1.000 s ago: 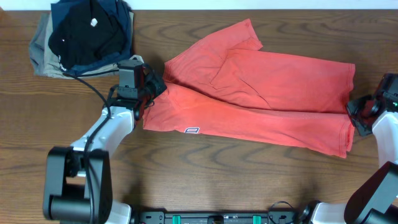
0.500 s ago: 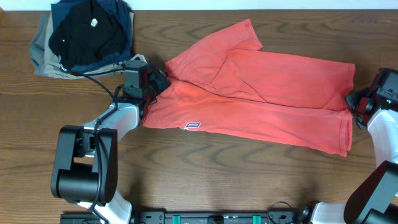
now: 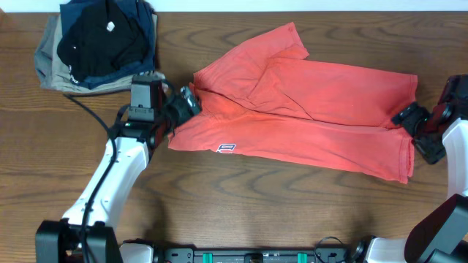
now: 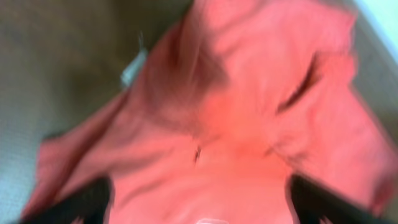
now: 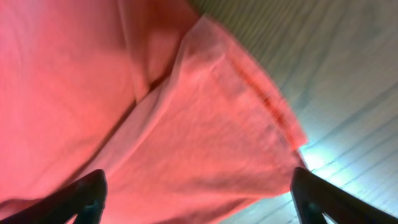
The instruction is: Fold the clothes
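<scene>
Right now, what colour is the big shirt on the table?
The T-shirt is coral red, clearest in the overhead view.

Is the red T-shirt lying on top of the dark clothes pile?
No, the red T-shirt lies on the table, apart from that pile.

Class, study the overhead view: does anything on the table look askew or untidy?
The coral T-shirt lies slanted, its folded-over layer stops short of the far edge, and one sleeve pokes out past the fold. The folded pile at the far corner looks tidy.
</scene>
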Robot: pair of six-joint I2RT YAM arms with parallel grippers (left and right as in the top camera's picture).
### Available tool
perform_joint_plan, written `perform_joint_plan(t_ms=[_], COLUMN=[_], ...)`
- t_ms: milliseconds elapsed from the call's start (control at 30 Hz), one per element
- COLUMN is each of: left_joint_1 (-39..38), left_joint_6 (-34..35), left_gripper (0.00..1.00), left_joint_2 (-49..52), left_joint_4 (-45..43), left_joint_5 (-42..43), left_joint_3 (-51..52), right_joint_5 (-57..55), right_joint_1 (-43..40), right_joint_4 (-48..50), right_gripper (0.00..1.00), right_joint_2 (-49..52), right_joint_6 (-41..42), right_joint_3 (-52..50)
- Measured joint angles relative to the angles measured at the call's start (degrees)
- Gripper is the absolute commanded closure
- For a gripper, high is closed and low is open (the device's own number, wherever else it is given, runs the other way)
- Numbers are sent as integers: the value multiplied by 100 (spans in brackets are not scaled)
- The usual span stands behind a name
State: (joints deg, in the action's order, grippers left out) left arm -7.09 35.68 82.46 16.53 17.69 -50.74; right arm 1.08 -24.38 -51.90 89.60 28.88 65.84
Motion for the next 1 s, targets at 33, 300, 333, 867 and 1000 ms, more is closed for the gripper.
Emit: perform_joint_plan(t_ms=[33, 300, 333, 867, 1000], left_joint_1=[-48, -428, -428, -328, -72], left_joint_6=[-55, -444, -463, -249, -44], left_gripper=[35, 94, 94, 94, 94], left_joint_2=[11, 868, 984, 1753, 1751], left_joint_4=[216, 472, 459, 380, 844], left_joint_5=[0, 17, 20, -92, -90], left_joint_3=[-2, 0, 0, -55, -136], right_joint_5=[70, 452, 472, 562, 339], right_joint_1=[15, 232, 240, 850, 850], right_joint_4=[11, 323, 422, 1963, 1738], right_gripper=[23, 61, 68, 90, 90], right_joint_2=[0, 2, 2, 81, 153], right_joint_6=[-50, -94, -98, 197, 444], right_joint_3=[-50, -920, -1005, -2221, -2197])
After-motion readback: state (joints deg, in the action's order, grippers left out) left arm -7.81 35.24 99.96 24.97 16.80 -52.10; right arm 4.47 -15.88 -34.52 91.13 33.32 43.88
